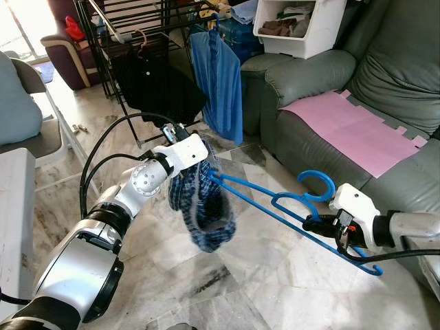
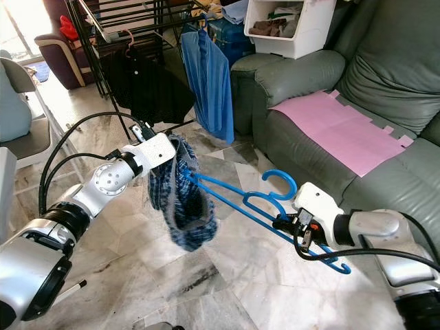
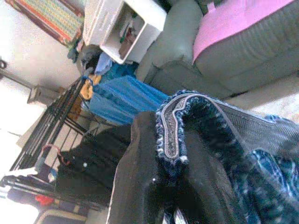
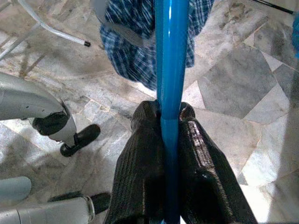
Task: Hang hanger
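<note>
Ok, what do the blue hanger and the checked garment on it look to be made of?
Hanger: likely plastic; smooth, glossy blue rod with highlights where the right gripper clamps it. Garment, held by the left gripper: soft woven cloth, maybe cotton; matte blue-white checks, hanging limp in folds.

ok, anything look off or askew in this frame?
Yes. The plaid garment isn't spread on the blue hanger: it hangs bunched on one tip, with the left gripper buried in the cloth. The right gripper is shut on the hanger's bar, holding it tilted, far from the drying rack.
</note>
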### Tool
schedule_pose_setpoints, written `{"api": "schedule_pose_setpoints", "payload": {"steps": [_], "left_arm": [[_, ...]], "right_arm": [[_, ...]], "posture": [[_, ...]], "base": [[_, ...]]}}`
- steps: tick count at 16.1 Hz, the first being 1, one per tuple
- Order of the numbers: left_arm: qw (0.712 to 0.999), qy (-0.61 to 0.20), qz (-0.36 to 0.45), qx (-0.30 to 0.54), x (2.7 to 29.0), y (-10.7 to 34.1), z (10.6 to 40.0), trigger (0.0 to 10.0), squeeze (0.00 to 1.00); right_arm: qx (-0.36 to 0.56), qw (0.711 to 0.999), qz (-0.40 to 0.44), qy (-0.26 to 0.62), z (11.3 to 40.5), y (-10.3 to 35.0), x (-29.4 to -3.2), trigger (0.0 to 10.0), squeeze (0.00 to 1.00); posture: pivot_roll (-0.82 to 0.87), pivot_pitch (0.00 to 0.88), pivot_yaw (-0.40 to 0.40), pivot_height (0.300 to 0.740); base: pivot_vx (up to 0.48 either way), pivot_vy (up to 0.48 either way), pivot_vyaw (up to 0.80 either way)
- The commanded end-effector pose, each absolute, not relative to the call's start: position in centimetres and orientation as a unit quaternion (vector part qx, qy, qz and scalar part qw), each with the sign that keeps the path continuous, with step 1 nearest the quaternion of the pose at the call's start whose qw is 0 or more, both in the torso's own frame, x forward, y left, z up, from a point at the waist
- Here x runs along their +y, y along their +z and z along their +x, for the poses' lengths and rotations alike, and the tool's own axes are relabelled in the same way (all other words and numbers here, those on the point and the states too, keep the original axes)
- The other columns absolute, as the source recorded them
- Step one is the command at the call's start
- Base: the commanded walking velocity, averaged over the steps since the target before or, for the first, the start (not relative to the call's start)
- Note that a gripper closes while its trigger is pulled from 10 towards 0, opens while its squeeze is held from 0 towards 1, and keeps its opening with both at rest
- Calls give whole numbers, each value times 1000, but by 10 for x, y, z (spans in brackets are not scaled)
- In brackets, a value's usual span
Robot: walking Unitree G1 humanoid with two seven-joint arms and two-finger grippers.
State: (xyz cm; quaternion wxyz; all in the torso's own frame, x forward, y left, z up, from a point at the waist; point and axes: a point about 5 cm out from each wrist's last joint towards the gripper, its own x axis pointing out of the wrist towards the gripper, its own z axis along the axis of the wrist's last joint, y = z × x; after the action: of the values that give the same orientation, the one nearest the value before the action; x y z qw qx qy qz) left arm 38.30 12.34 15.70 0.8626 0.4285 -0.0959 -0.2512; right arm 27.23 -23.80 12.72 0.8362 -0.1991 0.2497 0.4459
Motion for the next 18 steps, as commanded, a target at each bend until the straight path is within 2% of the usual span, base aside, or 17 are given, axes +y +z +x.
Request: {"api": "schedule_pose_setpoints", "payload": {"steps": [1, 7, 10, 12, 15, 16, 18], "left_arm": [[863, -248, 423, -121, 125, 170, 385, 10000, 0], [858, -298, 373, -191, 106, 185, 373, 10000, 0], [860, -313, 349, -199, 98, 187, 368, 10000, 0], [863, -311, 347, -197, 96, 187, 368, 10000, 0], [878, -294, 320, -201, 95, 193, 369, 10000, 0], [884, -289, 307, -202, 97, 196, 369, 10000, 0], [886, -287, 302, -202, 98, 196, 369, 10000, 0]], "right_arm": [[238, 845, -192, 438, 277, 128, -238, 10000, 0], [219, 896, -78, 378, 309, 108, -226, 10000, 0], [215, 899, -40, 380, 320, 104, -213, 10000, 0], [229, 886, -20, 403, 317, 98, -205, 10000, 0], [272, 891, 11, 362, 310, 78, -215, 10000, 0], [280, 910, 42, 302, 311, 72, -227, 10000, 0], [281, 918, 56, 272, 312, 71, -233, 10000, 0]], "posture": [[-172, 0, 48, 740], [-153, 0, 39, 740], [-148, 0, 35, 740], [-153, 0, 36, 740], [-159, 0, 33, 740], [-160, 0, 33, 740], [-160, 0, 33, 740]], "base": [[0, 0, 0], [0, 0, 0], [0, 0, 0], [0, 0, 0], [0, 0, 0], [0, 0, 0], [0, 0, 0]]}}
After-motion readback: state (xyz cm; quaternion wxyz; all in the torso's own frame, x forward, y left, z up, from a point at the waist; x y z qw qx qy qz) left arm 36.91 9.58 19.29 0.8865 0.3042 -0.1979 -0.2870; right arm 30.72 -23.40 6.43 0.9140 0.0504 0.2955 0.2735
